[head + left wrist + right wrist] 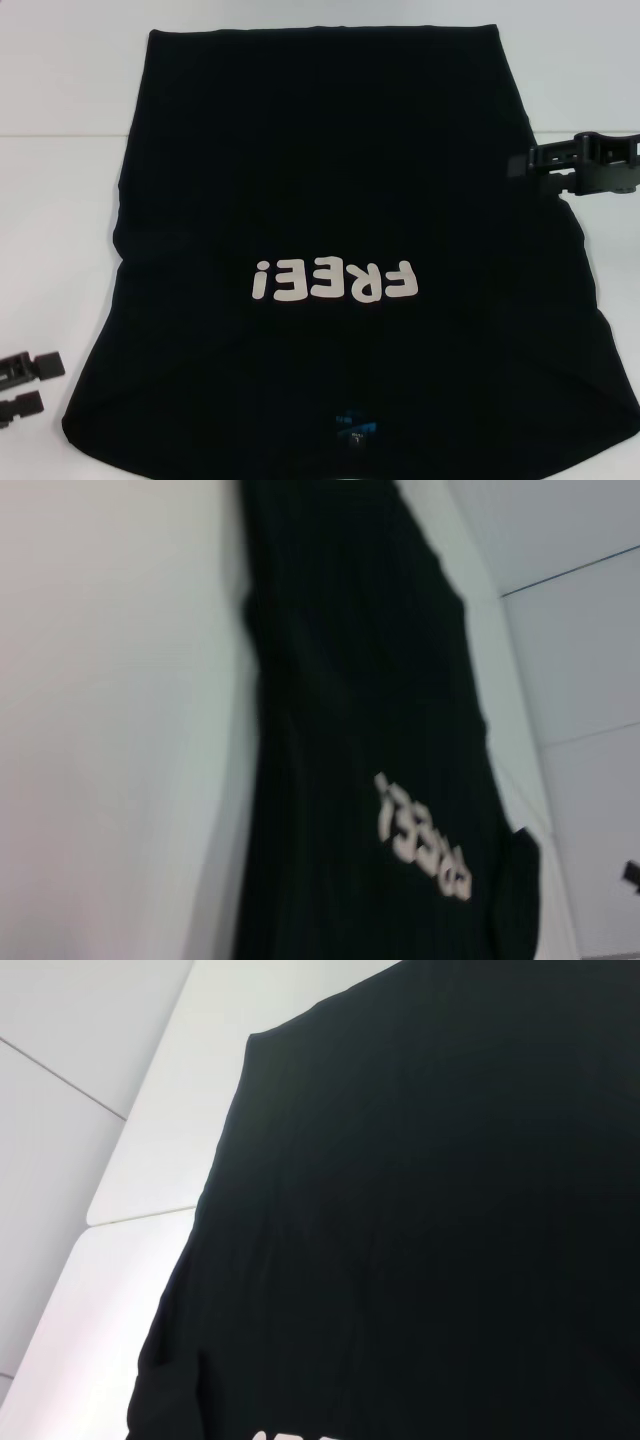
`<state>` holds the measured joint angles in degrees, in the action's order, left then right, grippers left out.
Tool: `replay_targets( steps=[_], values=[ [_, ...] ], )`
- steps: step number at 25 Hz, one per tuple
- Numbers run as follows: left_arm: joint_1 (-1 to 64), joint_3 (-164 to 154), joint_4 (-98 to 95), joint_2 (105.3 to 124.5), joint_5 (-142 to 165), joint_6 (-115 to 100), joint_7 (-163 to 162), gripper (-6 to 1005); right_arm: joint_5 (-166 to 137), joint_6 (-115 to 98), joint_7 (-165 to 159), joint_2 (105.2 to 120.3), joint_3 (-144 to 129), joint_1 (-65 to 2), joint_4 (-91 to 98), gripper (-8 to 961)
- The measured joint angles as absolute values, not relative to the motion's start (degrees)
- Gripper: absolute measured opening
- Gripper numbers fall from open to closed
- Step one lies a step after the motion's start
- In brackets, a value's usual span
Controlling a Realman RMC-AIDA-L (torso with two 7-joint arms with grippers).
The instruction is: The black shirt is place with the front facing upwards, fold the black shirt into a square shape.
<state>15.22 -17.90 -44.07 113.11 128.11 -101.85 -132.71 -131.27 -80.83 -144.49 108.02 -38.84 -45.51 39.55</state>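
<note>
The black shirt (330,180) lies flat on the white table (60,200), front up, covering most of the head view. Its whitish "FREE!" letters (335,280) read upside down from here, and the small blue neck label (355,430) is at the near edge. My left gripper (30,385) is open and empty on the table, just off the shirt's near left corner. My right gripper (515,165) hovers at the shirt's right edge, about halfway up. The shirt also shows in the left wrist view (350,680) and the right wrist view (450,1210).
A seam (60,133) runs across the white table behind the shirt's left side. Bare table lies to the left of the shirt and at the far right (590,80).
</note>
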Motion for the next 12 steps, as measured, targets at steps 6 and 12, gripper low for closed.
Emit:
replay_targets(
  steps=[6,12],
  values=[
    [15.4,-19.5,-44.5,114.23,130.8,-100.5,-127.7,934,-131.3,-80.6,-144.0,108.19,-38.8,-45.1,39.6,747],
    [15.9,-19.7,-44.9,115.06,133.7,-96.4,-126.8,885,-131.3,-80.6,-143.7,108.29,-38.8,-44.7,39.4,748]
  ],
)
